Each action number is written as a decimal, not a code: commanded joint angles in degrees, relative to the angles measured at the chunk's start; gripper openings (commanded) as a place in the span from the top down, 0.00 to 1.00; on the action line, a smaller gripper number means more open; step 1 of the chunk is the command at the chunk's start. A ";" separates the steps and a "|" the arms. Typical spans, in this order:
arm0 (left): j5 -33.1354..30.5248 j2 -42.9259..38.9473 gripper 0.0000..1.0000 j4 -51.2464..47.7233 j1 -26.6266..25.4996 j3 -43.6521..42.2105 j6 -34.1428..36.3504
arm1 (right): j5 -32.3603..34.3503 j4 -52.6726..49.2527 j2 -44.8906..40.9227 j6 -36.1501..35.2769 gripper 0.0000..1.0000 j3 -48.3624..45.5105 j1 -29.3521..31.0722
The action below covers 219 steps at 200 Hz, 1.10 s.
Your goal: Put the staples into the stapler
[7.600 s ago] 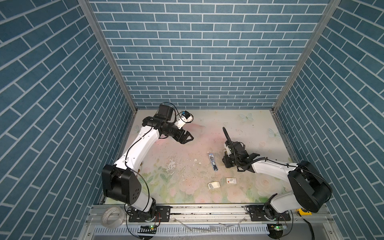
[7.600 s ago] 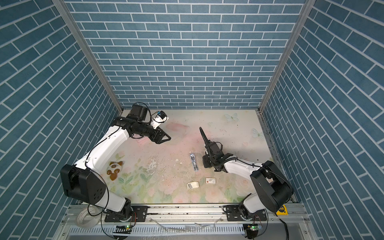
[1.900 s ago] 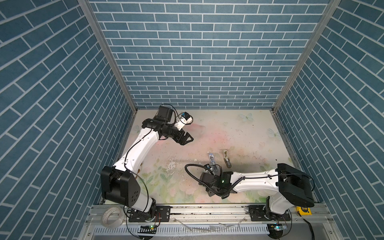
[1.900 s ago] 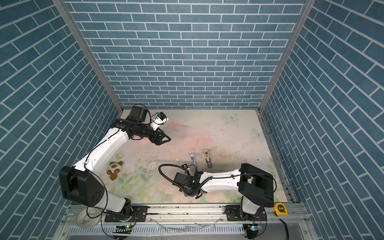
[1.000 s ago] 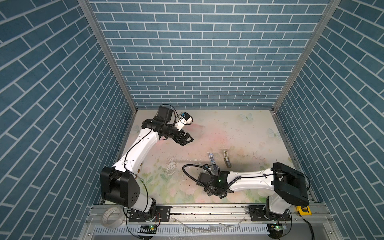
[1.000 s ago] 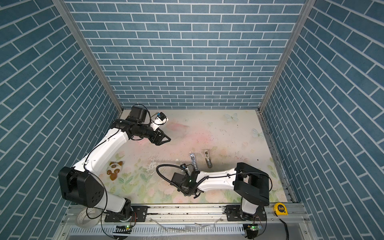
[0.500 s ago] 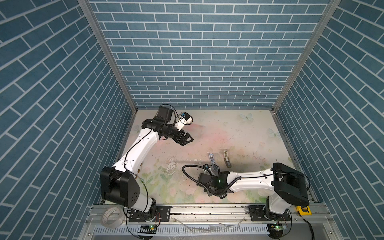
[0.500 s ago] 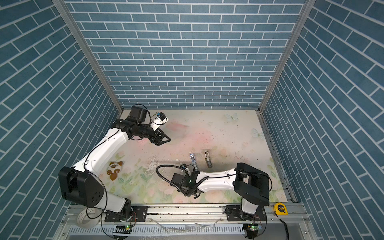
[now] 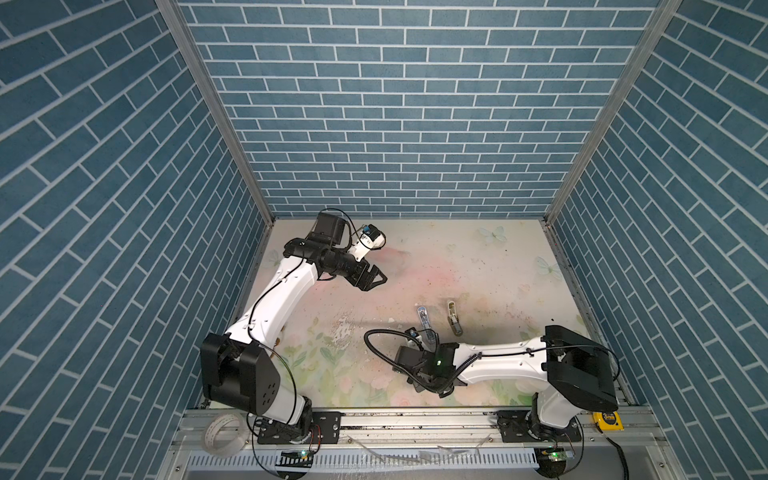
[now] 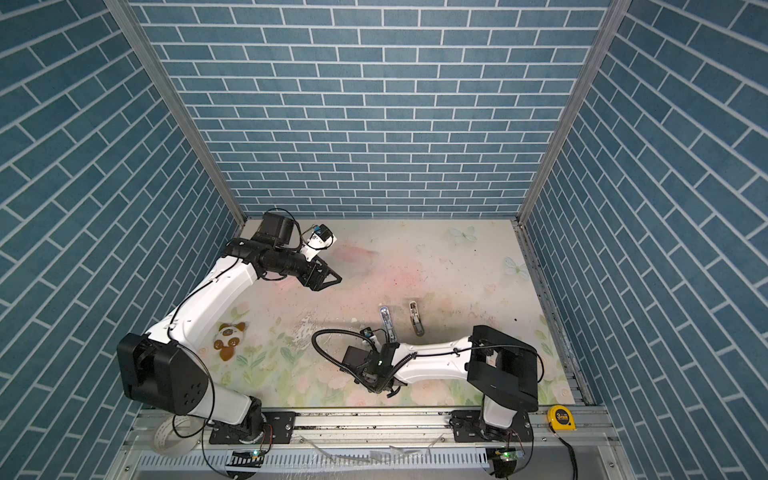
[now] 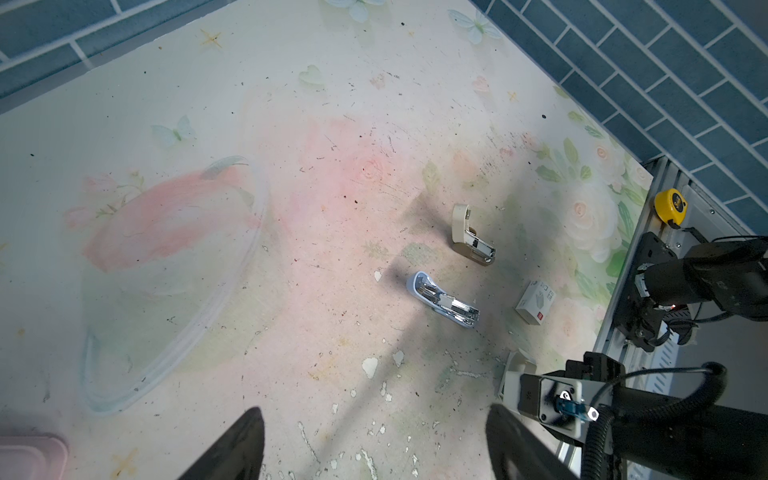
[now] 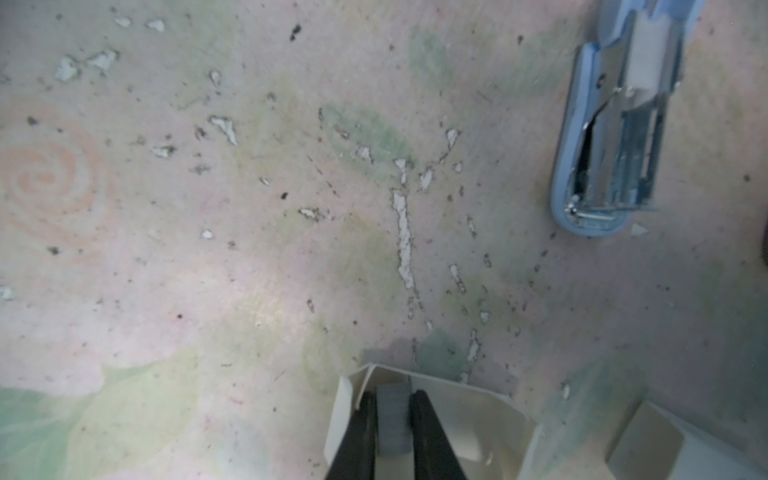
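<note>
Over the last few seconds the right arm [image 9: 498,365] has swung away from the two staplers at the middle of the table [image 9: 478,257] and dropped to 6 o'clock, by the near rail. The left arm [image 9: 282,299] has stayed at 10 o'clock. Its left gripper [image 11: 374,407] is spread wide above bare table, grasping nothing. I read the shift as the pick-up step: staples first, stapler after.

The blue stapler [image 9: 424,320] lies hinged open with its magazine exposed. The beige stapler [image 9: 454,320] is just beside it at its 3 o'clock. I cannot tell which of the two is meant to be filled.

In both top views the wrist covers the pick itself. Only the right wrist view shows the right gripper [image 12: 392,395] reaching into the white cardboard tray [image 12: 478,415]. Its fingers [image 12: 422,415] press both flanks of a grey staple strip [image 12: 392,419], so it is clenched on the strip, which seems to sit in the tray, not yet raised.

Only the left wrist view shows the white sleeve [image 11: 536,301] with its red mark, near the blue stapler and apart from the tray.
</note>
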 commanded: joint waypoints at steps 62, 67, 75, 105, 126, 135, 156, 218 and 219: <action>1.03 -1.26 0.15 0.05 0.28 -0.84 -0.04 | 1.69 -1.11 2.59 -0.15 0.78 0.48 0.42; 1.02 -1.28 0.15 0.05 0.28 -0.88 0.04 | 1.79 -1.06 2.52 -0.15 0.78 0.38 0.42; 1.02 -1.23 0.15 0.05 0.28 -0.90 0.07 | 1.96 -1.24 2.41 -0.14 0.78 0.40 0.42; 1.02 -1.04 0.15 0.14 0.28 -0.90 0.00 | 2.46 -1.35 2.10 -0.23 0.82 0.30 0.43; 1.02 -1.03 0.15 0.14 0.28 -0.98 -0.06 | 2.91 -1.32 1.58 -0.23 0.88 0.15 0.43; 1.02 -1.13 0.15 0.14 0.28 -1.00 0.00 | 3.21 -1.40 1.04 -0.15 0.89 0.16 0.43; 0.93 -1.03 0.15 0.25 0.28 -0.67 -0.20 | 4.48 -1.77 -0.90 0.31 0.90 0.14 0.40; 0.49 -0.31 0.15 2.24 0.28 -1.41 -6.58 | 6.39 -0.96 -6.20 3.24 0.91 -2.24 0.34; 0.49 -0.36 0.15 2.33 0.28 -1.47 -6.78 | 6.40 -0.83 -6.20 3.30 0.91 -2.28 0.30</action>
